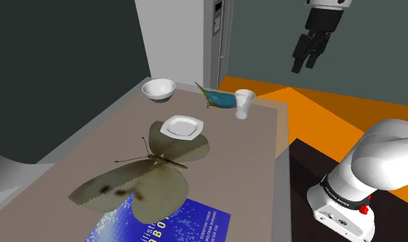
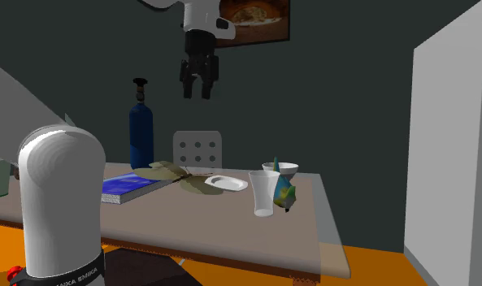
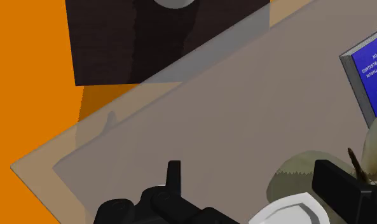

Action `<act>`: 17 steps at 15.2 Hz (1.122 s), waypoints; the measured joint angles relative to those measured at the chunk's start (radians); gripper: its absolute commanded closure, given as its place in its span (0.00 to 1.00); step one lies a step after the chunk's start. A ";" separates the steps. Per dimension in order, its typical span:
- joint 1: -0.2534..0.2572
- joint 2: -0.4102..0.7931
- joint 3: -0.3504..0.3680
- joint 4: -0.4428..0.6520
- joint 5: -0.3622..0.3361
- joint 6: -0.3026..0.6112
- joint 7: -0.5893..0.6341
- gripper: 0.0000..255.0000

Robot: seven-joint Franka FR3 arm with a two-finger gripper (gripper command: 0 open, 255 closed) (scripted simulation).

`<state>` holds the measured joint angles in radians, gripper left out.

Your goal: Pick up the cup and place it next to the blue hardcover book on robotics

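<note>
At the far end of the grey table (image 1: 257, 158), near its corner in the shoulder view, we find the cup (image 1: 244, 103) standing upright. It is a pale, see-through tumbler with nothing gripping it. Just beside it, on the shoulder view's left, sits a small blue-green bird figure (image 1: 217, 98); whether the two touch we cannot tell. A white bowl (image 1: 158, 89) stands farther along that same far end, and a white plate (image 1: 181, 127) lies nearer the middle of the table.

The blue book (image 1: 168, 223) lies flat at the near end, well apart from the cup. A large olive-brown butterfly (image 1: 144, 172) is spread between the plate and the book, with a wing overlapping the book's far edge.

We see the gripper (image 1: 303, 67) hanging high in the air, above and to the shoulder view's right of the cup and well clear of it. Its fingers (image 3: 173, 173) stand apart and empty in the wrist view, with bare tabletop showing between them.

In the second exterior view a tall blue bottle (image 2: 141, 130) and a white chair back (image 2: 198, 150) show behind the table. The floor (image 1: 333, 117) is orange.
</note>
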<state>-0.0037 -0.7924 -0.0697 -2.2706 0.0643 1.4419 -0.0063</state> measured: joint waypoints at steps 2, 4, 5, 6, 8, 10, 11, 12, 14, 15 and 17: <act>0.000 0.011 0.005 -0.005 -0.004 0.016 0.001 0.00; 0.003 0.037 0.025 -0.025 -0.014 0.066 0.011 0.00; 0.004 0.049 0.037 -0.041 -0.020 0.095 0.018 0.00; 0.004 0.076 0.046 -0.047 -0.028 0.130 0.021 0.00; 0.003 0.132 0.064 -0.062 -0.047 0.204 0.029 0.00; 0.002 0.179 0.084 -0.075 -0.067 0.266 0.043 0.00; 0.000 0.209 0.092 -0.077 -0.079 0.299 0.048 0.00; 0.001 0.241 0.106 -0.079 -0.088 0.334 0.062 0.00; -0.004 0.305 0.123 -0.079 -0.114 0.399 0.080 0.00; -0.006 0.336 0.132 -0.081 -0.129 0.433 0.090 0.00; -0.011 0.400 0.150 -0.075 -0.161 0.491 0.115 0.00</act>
<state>-0.0151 -0.3926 0.0800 -2.3461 -0.0963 1.9329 0.1084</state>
